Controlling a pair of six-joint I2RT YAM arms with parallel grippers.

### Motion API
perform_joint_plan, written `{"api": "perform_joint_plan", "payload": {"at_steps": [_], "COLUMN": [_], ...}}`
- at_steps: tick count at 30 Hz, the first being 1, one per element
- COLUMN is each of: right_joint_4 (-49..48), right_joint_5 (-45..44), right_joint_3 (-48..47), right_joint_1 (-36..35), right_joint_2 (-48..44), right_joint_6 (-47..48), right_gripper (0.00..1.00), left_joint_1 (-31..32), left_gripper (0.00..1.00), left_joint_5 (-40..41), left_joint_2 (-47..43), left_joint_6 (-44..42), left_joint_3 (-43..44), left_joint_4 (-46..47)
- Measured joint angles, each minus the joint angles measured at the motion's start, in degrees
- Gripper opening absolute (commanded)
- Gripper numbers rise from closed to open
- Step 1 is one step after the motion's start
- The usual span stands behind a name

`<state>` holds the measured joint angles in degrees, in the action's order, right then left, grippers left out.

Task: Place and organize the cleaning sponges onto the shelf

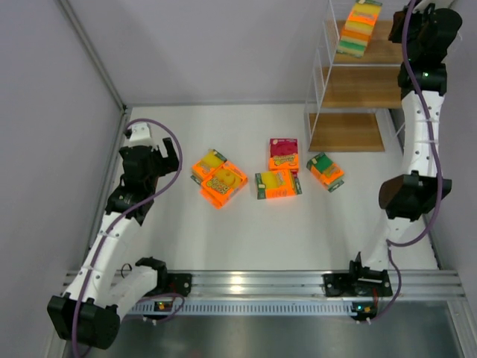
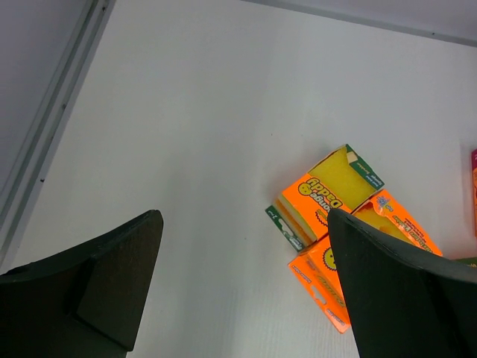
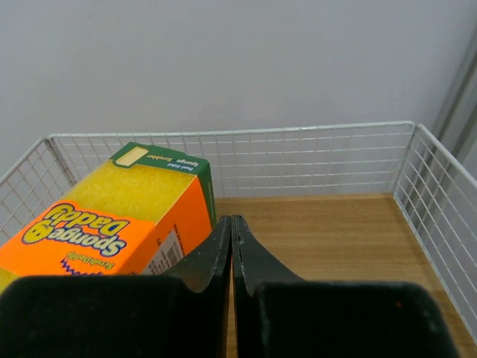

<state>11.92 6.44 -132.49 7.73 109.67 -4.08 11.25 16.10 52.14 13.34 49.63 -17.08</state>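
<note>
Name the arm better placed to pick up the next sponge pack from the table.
Left. The left gripper is open, hovering close to the two orange packs on the table. The right gripper is shut and empty, up at the top shelf beside a placed pack.

- "Sponge Daddy", upside down, on orange pack [image 3: 97,235] on shelf [image 3: 335,231]
- "Sponge Daddy", upside down, on yellow-topped pack [image 2: 322,195] on table [image 2: 186,112]
- Green-strip print: too small to read
</note>
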Motion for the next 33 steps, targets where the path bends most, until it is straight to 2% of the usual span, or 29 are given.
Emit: {"api": "perform_joint_plan", "payload": {"at_steps": [8, 15, 16, 18, 19, 20, 23, 28, 33], "right_joint_4": [-1.75, -2.58, -2.75, -3.13, -3.19, -3.19, -3.21, -3.32, -3.39], "right_joint_5": [3.67, 3.76, 3.72, 3.32, 3.13, 2.49, 0.28, -2.32, -5.99], "right_joint_3": [-5.33, -6.78, -7.23, -7.58, -7.63, -7.85, -8.22, -8.24, -8.26], "right_joint_1": [0.0, -2.19, -2.89, -4.11, -4.68, -5.25, -5.35, -6.38, -6.54], "right_joint_2": [8.87, 11.21, 11.5, 11.74, 11.82, 11.96, 12.26, 12.28, 12.22], "right_joint_6": [-0.5, 1.62, 1.92, 2.45, 2.91, 4.04, 5.79, 7.02, 7.72], "right_gripper": [0.0, 0.08, 0.13, 0.33, 0.45, 0.69, 0.73, 0.75, 0.84], "left_joint_1": [0.0, -0.11, -0.13, -0.22, -0.26, -0.28, -0.37, -0.42, -0.44], "left_gripper": [0.98, 0.98, 0.98, 0.98, 0.98, 0.98, 0.98, 0.98, 0.98], "left_joint_5": [1.79, 2.86, 2.86, 2.86, 2.86, 2.86, 2.84, 2.56, 1.75], "left_joint_2": [0.63, 1.46, 1.88, 2.49, 2.73, 2.86, 2.93, 3.65, 3.65], "left_joint_6": [-1.44, -2.6, -2.71, -2.86, -2.86, -2.89, -2.93, -2.97, -2.95], "left_joint_3": [-0.02, -0.09, -0.09, -0.09, -0.09, -0.09, -0.09, -0.09, -0.09], "left_joint_4": [0.07, 1.03, 1.07, 1.07, 1.09, 1.09, 1.18, 1.31, 1.42]}}
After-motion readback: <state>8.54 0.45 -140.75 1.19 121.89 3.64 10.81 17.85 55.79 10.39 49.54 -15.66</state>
